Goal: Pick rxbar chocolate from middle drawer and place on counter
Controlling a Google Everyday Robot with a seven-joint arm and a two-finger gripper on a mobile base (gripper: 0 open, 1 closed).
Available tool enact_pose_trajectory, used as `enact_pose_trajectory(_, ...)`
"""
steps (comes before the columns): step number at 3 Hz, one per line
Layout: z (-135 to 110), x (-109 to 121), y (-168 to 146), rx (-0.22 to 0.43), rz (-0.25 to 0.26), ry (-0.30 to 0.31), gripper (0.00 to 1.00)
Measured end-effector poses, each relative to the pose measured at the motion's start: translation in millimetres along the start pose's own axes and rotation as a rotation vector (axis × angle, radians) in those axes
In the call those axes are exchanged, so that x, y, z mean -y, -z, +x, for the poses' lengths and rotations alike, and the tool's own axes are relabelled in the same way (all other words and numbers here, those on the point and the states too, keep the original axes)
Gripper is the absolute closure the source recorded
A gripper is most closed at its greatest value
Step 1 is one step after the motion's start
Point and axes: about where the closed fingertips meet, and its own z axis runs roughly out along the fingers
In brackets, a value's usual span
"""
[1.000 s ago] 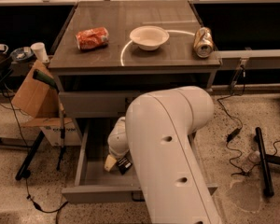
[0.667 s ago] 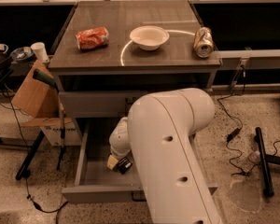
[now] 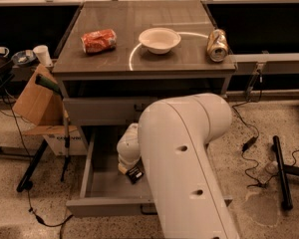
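Gripper (image 3: 130,170) barely shifted, inside middle drawer (image 3: 107,206), fingers closing on rxbar chocolate (image 3: 135,174).

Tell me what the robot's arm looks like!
The arm is big, smooth and creamy white, like a fat bent tube with rounded corners. Three small dark holes run down its side, and no cables show on it. Its gripper, down in the open middle drawer, hangs below a rounded white wrist and looks pale.
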Motion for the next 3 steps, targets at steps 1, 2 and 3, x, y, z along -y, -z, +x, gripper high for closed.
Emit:
enact_pose_trajectory(1, 1.1, 0.4, 1.2, -0.001, 0.003, -0.001, 0.93)
enact_pose_trajectory(2, 4.6, 1.1, 1.0, 0.001, 0.013, -0.011, 1.00)
enact_pose_trajectory(3, 10.8, 1.9, 15.4, 0.003, 0.028, -0.010, 1.00)
